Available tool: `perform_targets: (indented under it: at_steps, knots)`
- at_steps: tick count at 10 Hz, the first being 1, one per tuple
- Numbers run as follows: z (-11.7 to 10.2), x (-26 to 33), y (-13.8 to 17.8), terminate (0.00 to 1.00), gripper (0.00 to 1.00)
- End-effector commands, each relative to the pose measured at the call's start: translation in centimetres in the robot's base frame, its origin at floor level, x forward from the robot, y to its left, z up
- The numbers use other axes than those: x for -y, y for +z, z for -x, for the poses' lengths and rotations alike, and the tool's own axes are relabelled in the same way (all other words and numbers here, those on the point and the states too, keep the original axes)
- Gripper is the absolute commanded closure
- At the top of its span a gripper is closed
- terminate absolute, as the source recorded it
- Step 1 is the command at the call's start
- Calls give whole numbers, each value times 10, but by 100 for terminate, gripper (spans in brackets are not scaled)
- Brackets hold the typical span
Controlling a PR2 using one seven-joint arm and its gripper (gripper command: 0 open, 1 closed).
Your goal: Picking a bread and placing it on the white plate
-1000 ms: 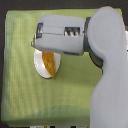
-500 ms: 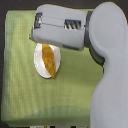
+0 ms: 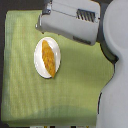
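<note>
The elongated golden-orange, brown-flecked bread (image 3: 48,58) lies on the plain oval white plate (image 3: 38,64), its lower tip reaching over the rim. Its long axis runs from the upper left to the lower right of the exterior view, steeply, closer to vertical than horizontal, and it spans nearly the plate's whole length. Its surface looks crusty and matte, darker flecks along the middle, both ends tapered; it lies flat and looks settled.

The plate sits on the pale green cloth (image 3: 30,100), in the upper-left part of it, well inside the cloth's edges.

From the bread, the grey boxy gripper (image 3: 42,21) of the robot's one visible arm lies up and toward the exterior view's right; its tip ends just above the plate's upper rim in the picture and is apart from the bread. The fingers are not distinguishable from this angle, so whether the jaws are spread or closed cannot be told; nothing is seen held in them.

Judged from this, the placing looks done, and what remains is for the arm to clear away without brushing the plate.
</note>
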Motion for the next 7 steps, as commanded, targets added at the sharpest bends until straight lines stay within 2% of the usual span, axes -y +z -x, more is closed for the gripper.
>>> perform_targets:
  at_steps: [1, 7]
  knots:
    - [-2, 88, 17, 0, 0]
    - [11, 223, 18, 0, 0]
